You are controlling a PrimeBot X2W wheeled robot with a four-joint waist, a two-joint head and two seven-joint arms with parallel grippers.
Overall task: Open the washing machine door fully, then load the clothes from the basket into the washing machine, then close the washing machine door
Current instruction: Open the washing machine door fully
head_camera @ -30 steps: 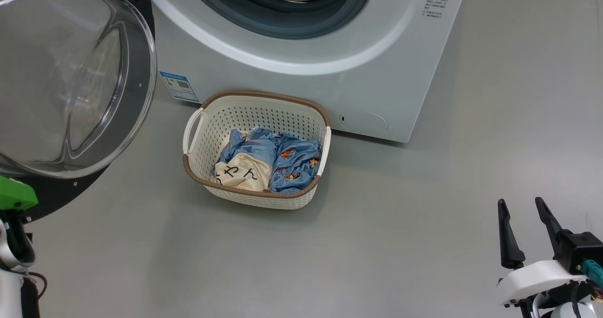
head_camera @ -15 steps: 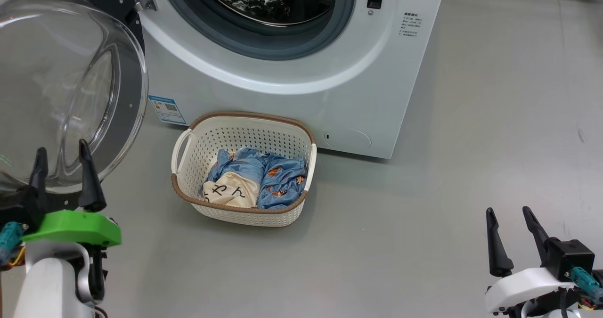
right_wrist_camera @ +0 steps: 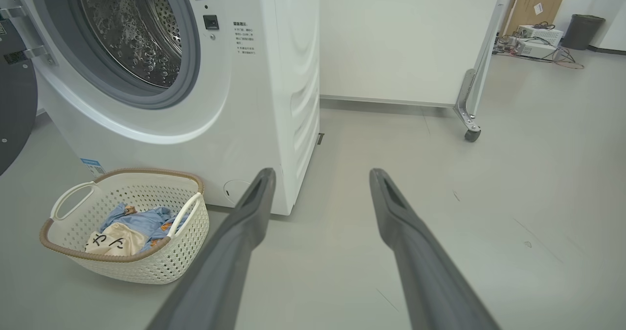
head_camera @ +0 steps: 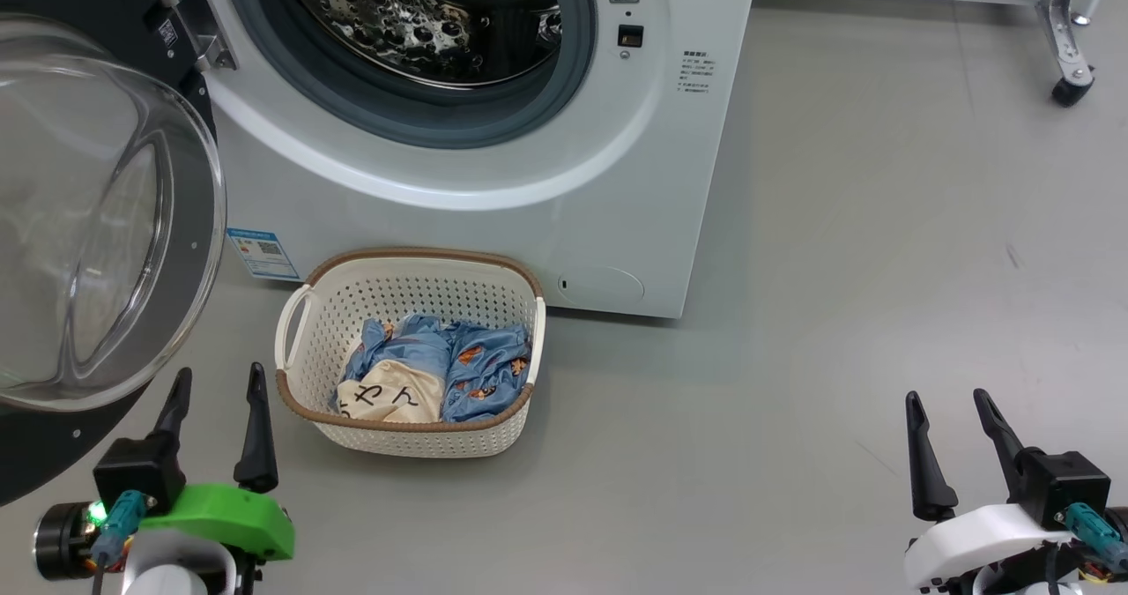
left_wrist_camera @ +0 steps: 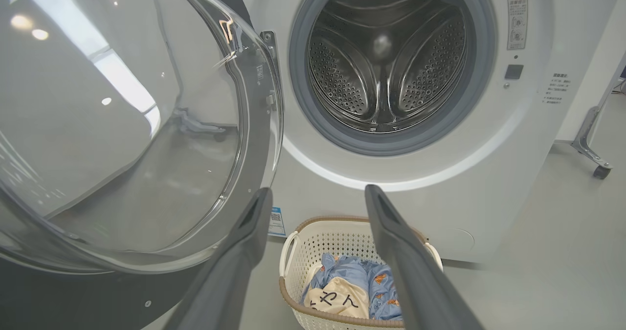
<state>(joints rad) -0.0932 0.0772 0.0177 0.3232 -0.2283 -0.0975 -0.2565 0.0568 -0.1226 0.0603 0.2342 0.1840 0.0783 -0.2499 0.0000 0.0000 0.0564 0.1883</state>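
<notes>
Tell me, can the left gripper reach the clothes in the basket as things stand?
Probably yes. The left gripper stands open just beside the basket, the clothes lie uncovered inside, and the open washing machine door is off to the side, not between them.

In the head view, the washing machine (head_camera: 493, 216) occupies the upper centre of the frame. The washing machine door (head_camera: 88, 225) stands open at the left edge, hinged on the machine's left side. The basket (head_camera: 414, 254) sits on the floor (head_camera: 793, 357) in front of the machine, lower centre-left. The clothes (head_camera: 441, 366) lie inside the basket. The left gripper (head_camera: 220, 372) is at lower left, near the basket. The right gripper (head_camera: 946, 396) is at lower right, well apart from it. A castor leg (head_camera: 1069, 91) stands at upper right.
</notes>
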